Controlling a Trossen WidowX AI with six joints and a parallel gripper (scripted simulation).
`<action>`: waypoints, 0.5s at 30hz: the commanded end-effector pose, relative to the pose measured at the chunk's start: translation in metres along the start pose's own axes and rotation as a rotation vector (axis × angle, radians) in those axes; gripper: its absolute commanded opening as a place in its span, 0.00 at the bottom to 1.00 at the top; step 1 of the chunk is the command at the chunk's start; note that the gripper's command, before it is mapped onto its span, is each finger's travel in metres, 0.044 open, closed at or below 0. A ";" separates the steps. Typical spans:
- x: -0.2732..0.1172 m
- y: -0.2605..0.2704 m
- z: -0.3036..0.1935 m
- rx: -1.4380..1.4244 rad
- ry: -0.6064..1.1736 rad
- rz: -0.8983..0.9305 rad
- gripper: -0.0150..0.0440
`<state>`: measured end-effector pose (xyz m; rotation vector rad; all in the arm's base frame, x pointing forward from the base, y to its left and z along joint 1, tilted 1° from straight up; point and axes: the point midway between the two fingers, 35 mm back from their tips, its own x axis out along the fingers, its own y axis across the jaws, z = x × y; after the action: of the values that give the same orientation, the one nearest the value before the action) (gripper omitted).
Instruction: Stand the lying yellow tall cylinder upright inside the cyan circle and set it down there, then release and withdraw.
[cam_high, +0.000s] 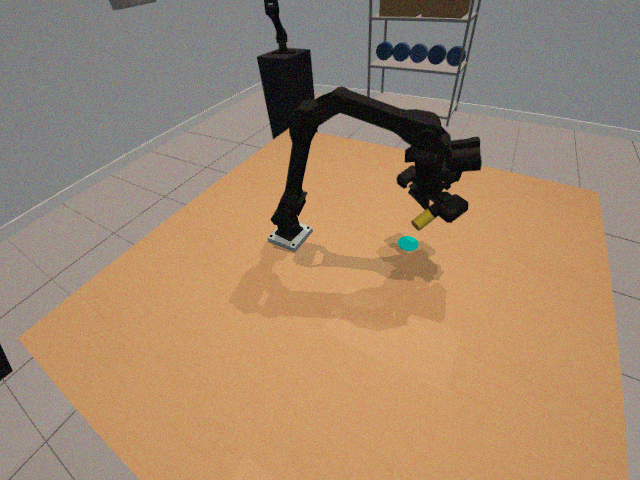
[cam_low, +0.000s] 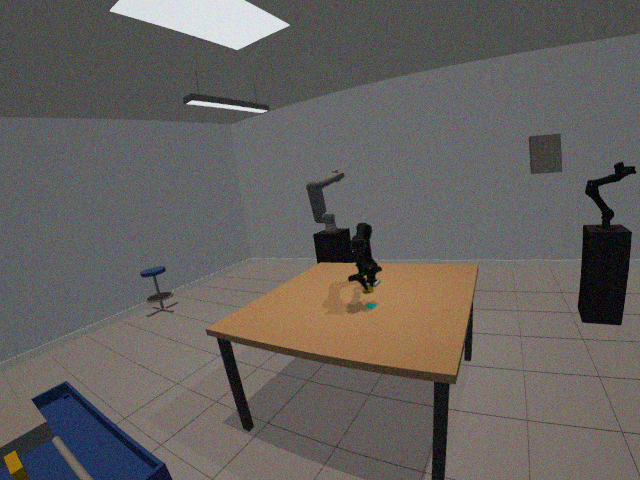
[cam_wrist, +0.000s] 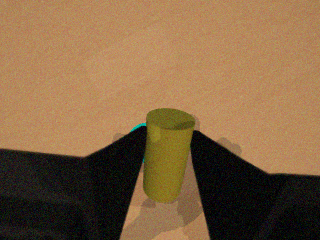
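My gripper (cam_high: 431, 212) (cam_wrist: 169, 134) (cam_low: 367, 285) is shut on the yellow tall cylinder (cam_high: 422, 219) (cam_wrist: 167, 155) (cam_low: 367, 290) and holds it in the air, tilted with its free end pointing down and to the left. The cyan circle (cam_high: 407, 242) (cam_low: 370, 306) lies flat on the wooden table (cam_high: 206, 335) (cam_low: 413, 330), just below and slightly left of the cylinder's lower end. In the wrist view only a thin cyan sliver of the circle shows behind the cylinder and the left finger.
The arm's base plate (cam_high: 290, 237) is bolted to the table left of the circle. A black pedestal (cam_high: 285, 87) and a metal shelf with blue balls (cam_high: 418, 51) stand on the floor behind the table.
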<state>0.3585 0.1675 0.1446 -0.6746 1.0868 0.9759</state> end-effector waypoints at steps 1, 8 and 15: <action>-0.001 -0.001 0.001 0.013 -0.035 -0.003 0.43; 0.002 -0.005 0.004 0.030 -0.085 -0.003 0.43; 0.005 -0.009 0.005 0.047 -0.134 -0.003 0.43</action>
<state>0.3684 0.1698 0.1395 -0.5848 1.0095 0.9780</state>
